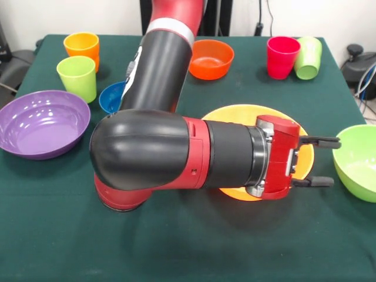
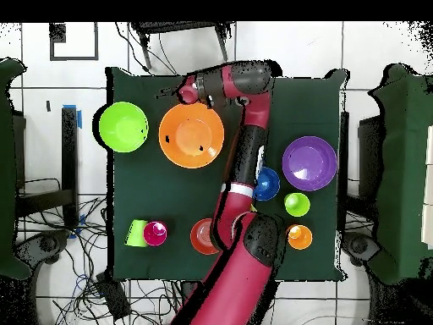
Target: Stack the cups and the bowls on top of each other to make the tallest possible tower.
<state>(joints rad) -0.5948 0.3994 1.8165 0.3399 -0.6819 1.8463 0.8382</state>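
The jaws (image 1: 320,161) stand open with nothing between them, held level above the counter (image 1: 194,247), between the large orange-yellow bowl (image 1: 235,114) and the large green bowl (image 1: 359,161) at the counter's edge. The arm (image 1: 158,64) lies across the middle of the counter and covers part of the orange-yellow bowl. No tower is built; all pieces stand apart. The purple bowl (image 1: 41,122) sits near the opposite edge, with the small blue bowl (image 1: 110,97), the lime green cup (image 1: 77,77) and the orange cup (image 1: 82,47) beside it. The red-orange bowl (image 1: 211,59) is at the robot's edge. The red cup (image 1: 282,56) stands upright; the green cup (image 1: 308,57) lies on its side next to it.
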